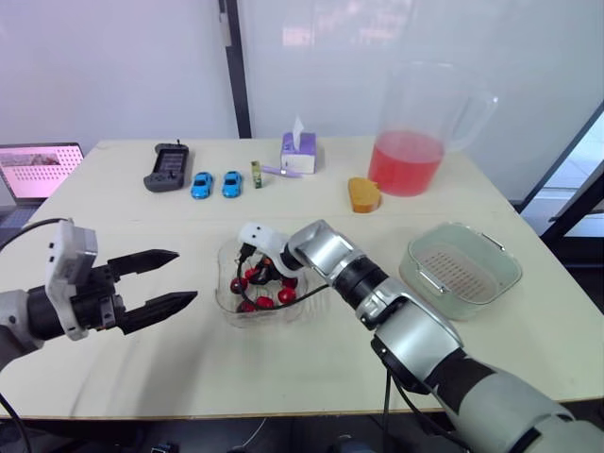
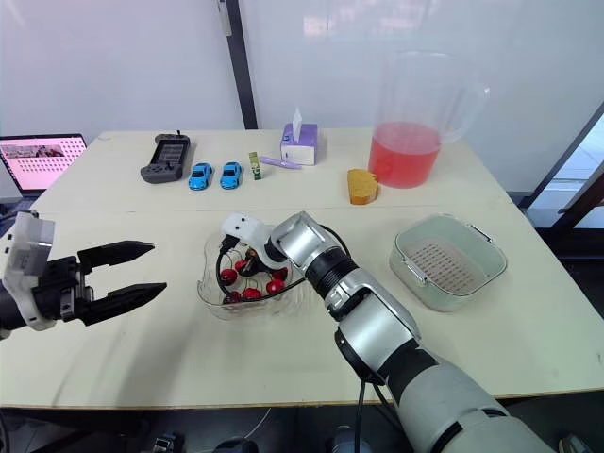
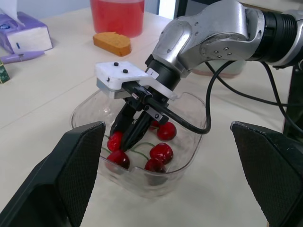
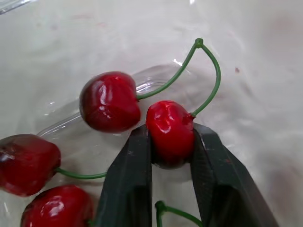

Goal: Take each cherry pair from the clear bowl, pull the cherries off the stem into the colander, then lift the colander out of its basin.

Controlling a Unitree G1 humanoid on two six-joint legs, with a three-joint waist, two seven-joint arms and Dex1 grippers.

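Note:
The clear bowl (image 1: 225, 300) sits mid-table and holds several red cherries on green stems. My right gripper (image 1: 253, 279) reaches down into it and is shut on one cherry (image 4: 169, 126) of a pair; the twin cherry (image 4: 109, 101) hangs beside it on the joined stem (image 4: 208, 61). Left of the bowl, my left gripper (image 1: 184, 276) hovers open and empty, its fingers (image 3: 71, 170) pointing at the bowl. The white colander (image 1: 458, 267) rests inside its pale green basin (image 1: 511, 275) at the right of the table, with no cherries visible in it.
At the back stand a pitcher of red liquid (image 1: 408, 160), a slice of bread, a purple tissue box (image 1: 298, 151), two blue toy cars (image 1: 202, 185) and a dark handheld controller (image 1: 167, 167). A laptop (image 1: 33, 170) lies at the far left.

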